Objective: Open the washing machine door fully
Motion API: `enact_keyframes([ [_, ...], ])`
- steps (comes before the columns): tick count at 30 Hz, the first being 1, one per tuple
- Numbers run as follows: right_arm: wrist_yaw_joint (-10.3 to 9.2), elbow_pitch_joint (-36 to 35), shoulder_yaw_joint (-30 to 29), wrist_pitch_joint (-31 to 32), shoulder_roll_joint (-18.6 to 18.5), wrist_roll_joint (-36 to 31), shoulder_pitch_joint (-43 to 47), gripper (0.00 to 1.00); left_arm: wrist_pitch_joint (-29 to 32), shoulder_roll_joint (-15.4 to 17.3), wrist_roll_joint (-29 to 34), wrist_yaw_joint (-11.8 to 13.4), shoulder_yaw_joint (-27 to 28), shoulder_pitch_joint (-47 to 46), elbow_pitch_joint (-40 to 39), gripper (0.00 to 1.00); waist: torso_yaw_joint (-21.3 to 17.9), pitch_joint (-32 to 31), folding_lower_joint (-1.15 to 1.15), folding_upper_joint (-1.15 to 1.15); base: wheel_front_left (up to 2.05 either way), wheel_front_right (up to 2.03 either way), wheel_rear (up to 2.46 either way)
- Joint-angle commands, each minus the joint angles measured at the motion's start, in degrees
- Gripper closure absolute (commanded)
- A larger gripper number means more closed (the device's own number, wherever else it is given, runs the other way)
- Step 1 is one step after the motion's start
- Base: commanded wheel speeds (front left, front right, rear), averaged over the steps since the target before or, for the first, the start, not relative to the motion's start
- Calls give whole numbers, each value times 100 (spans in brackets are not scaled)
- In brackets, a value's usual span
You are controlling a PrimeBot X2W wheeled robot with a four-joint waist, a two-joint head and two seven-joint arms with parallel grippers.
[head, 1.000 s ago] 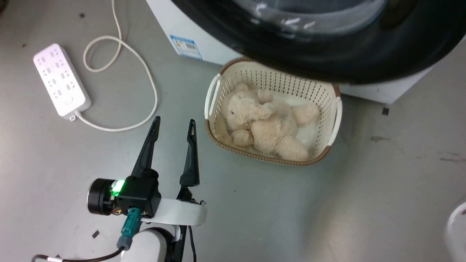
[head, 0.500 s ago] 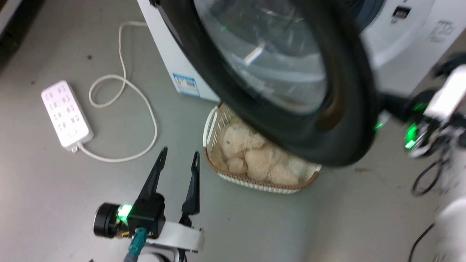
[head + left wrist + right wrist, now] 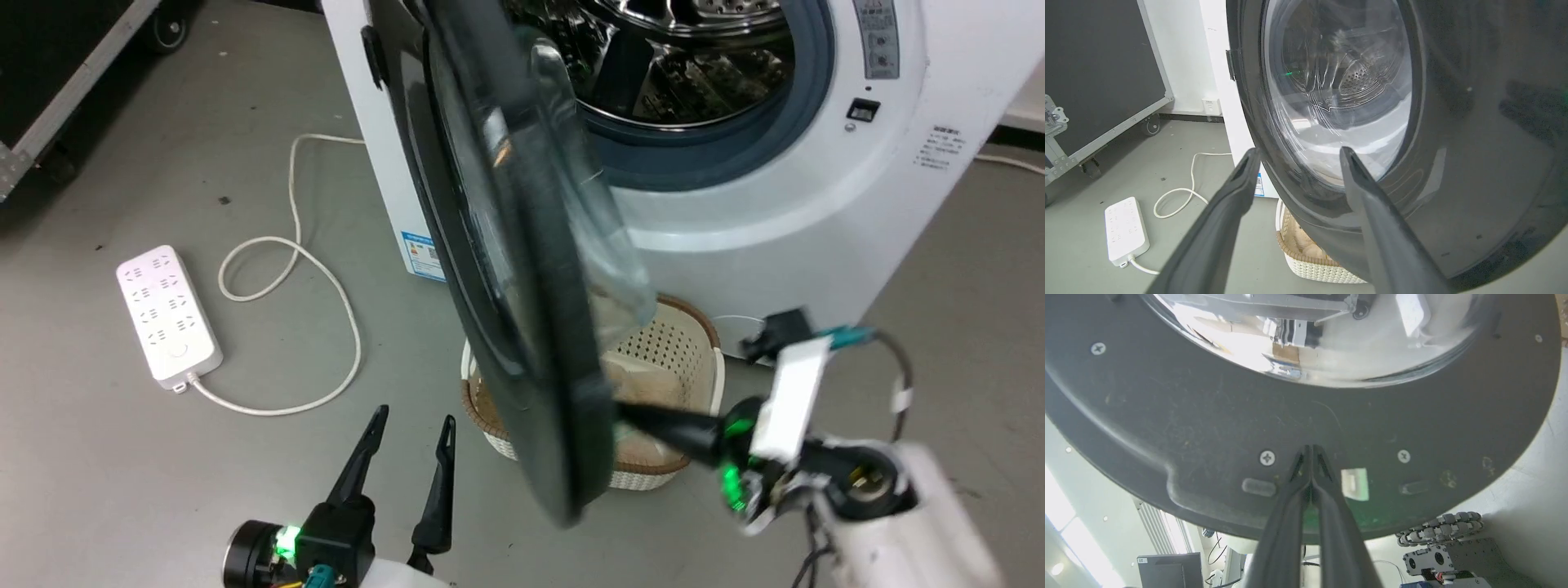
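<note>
The washing machine door [image 3: 531, 343] stood swung out from the washing machine [image 3: 816, 204], nearly edge-on in the head view. It ran from the top centre of the frame down to the lower centre, hinged at the upper left of the white front. Behind it, the steel drum [image 3: 694, 57] and its grey gasket [image 3: 735, 147] lay open at the upper right.

The right pincer [image 3: 633, 415] reached in from the lower right, clenched on nothing. In the right wrist view its two fingers met at the tips [image 3: 1310, 450], which pressed on the door's dark inner face just beside a screw [image 3: 1267, 458] and below the bulging glass. The left pincer [image 3: 414, 418] sat at the lower left, released and empty. In its wrist view the spread fingers [image 3: 1237, 179] framed the door's glossy outer face from close by.

The step in hand appeared to be a push on the inner face to carry the door wider, and the door looked only about halfway round.

To do it well:
- The closed tips should stay on the flat plastic rim, because they would likely skid on the glass bowl.
- The push should stay square to the face and follow the arc about the hinge, so the tips do not slip off the free edge.
- The door's lower rim hung over the laundry basket [image 3: 702, 359] on the floor. I could not tell whether the two touched, so a slow swing seemed wise.
- The left pincer seemed to lie in the door's path toward the left of the frame and would probably need to draw aside.
</note>
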Motion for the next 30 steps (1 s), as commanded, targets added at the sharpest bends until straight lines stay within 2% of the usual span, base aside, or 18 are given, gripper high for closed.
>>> enact_keyframes([
  [1,6,-46,119,-92,28,68,111,100,-30,4,-41,-46,-16,80,15,0,26,-29,1,0,0,0,0],
  [4,6,-96,445,-404,28,224,214,100,-30,-11,-83,-71,28,94,20,0,51,-74,1,0,0,0,0],
  [5,6,-97,528,-781,28,152,240,62,-30,-25,-110,-72,97,76,18,0,18,-139,1,0,0,0,0],
  [6,6,-89,505,-908,28,67,245,0,-30,-29,-112,-76,113,70,30,0,1,-172,1,0,0,0,0],
  [10,6,-360,243,-1560,-104,-374,287,0,-30,-36,-148,-90,225,86,63,0,-143,-347,1,0,0,0,0],
  [14,6,-1150,352,-2816,-796,-1832,472,0,-30,-45,-223,-79,412,105,68,0,-378,-467,1,0,0,0,0],
  [17,6,-1657,673,-3985,-1399,-2946,787,0,-30,-47,-235,-100,509,84,96,0,-520,-571,1,0,0,0,0],
  [20,6,-1935,929,-5152,-1930,-4050,1115,0,-30,-40,-249,-94,640,114,101,0,-688,-661,1,0,0,0,0],
  [22,6,-2001,887,-5843,-2128,-4812,1333,0,-30,-34,-264,-107,728,142,88,0,-800,-673,1,0,0,0,0],
  [25,6,-2040,457,-6562,-1987,-5729,1744,0,-30,-45,-265,-121,792,232,71,0,-934,-729,1,0,0,0,0],
  [30,6,-2486,-325,-6938,-1361,-7144,2419,0,-30,-64,-242,-180,811,321,79,0,-1036,-713,1,0,0,0,0],
])
